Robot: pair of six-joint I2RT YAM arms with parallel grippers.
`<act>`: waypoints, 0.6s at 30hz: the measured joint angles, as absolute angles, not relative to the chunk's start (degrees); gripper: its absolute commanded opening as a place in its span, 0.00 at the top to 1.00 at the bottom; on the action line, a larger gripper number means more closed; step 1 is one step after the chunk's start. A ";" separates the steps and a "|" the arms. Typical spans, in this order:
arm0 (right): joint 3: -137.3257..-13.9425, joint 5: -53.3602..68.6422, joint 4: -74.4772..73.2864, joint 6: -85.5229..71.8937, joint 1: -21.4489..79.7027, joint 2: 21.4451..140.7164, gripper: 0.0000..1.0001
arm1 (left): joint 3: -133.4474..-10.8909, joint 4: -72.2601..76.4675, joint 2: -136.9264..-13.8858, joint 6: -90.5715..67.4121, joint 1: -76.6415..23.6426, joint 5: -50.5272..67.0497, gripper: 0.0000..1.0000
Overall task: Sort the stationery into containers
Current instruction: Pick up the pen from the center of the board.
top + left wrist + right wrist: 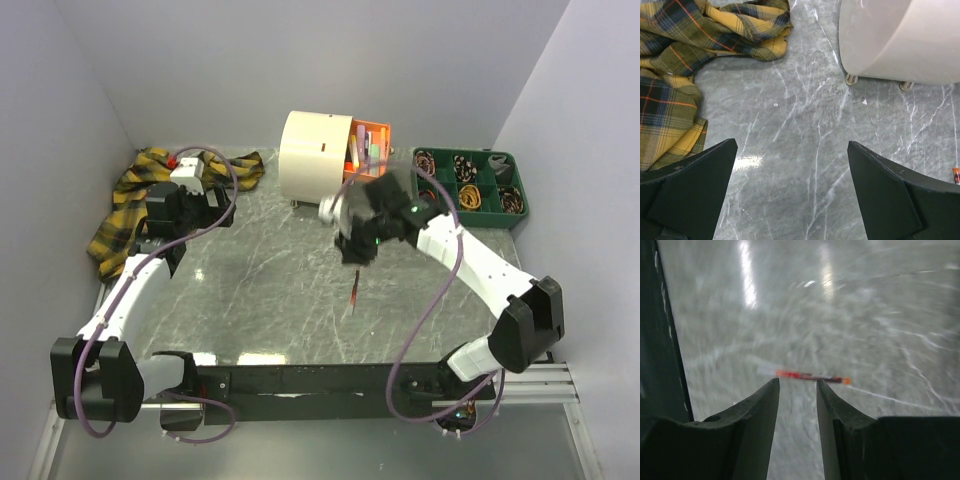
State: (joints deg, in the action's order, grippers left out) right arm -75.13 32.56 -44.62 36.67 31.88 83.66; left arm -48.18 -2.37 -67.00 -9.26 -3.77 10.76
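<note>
So nearest the bottom of the overhead view you've got the two arm bases, and just up from them, around the middle of the frame, a thin red pen (353, 294) lying by itself on the grey marble table (260, 290). The right gripper (358, 250) hangs right above it. In the right wrist view the fingers (757, 412) are only a narrow gap apart with nothing between them, and the pen (810, 375) sits on the table just past their tips, lying crosswise and a bit blurry.

Over on the left side, the left gripper (200, 205) is near the plaid cloth (130, 205). Its wrist view shows the fingers (875, 187) spread wide, nothing held, bare table between them, with the cloth (685, 60) bunched in the upper left.

Further back, top centre, stands the cream cylindrical cabinet (315, 157) with its orange drawer (370, 148) pulled out to the right. There are a few coloured bits of stationery sticking up in it, can't really tell which ones. Top right is the dark green tray (468, 184), with coiled bands and rings in several compartments.
</note>
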 measured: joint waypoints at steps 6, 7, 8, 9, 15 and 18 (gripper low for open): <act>-65.52 27.90 -52.45 63.29 37.19 81.56 0.59 | -47.09 -2.13 -66.04 -9.78 -3.77 11.16 0.01; -65.43 27.49 -52.93 64.88 37.50 82.08 0.60 | -47.09 -1.98 -65.93 -9.78 -3.77 11.20 0.01; -65.71 27.42 -53.25 65.47 37.60 82.72 0.60 | -47.09 -1.91 -65.80 -9.78 -3.77 11.22 0.01; -66.52 27.38 -53.71 64.75 37.65 83.99 0.60 | -47.09 -1.89 -65.63 -9.76 -3.75 11.22 0.00; -73.97 25.61 -47.40 38.30 37.71 95.83 0.60 | -47.09 -1.76 -65.10 -9.76 -3.09 11.29 0.01; -71.92 21.67 -42.83 23.09 37.93 96.14 0.66 | -47.09 -1.83 -64.99 -9.76 -2.42 11.31 0.00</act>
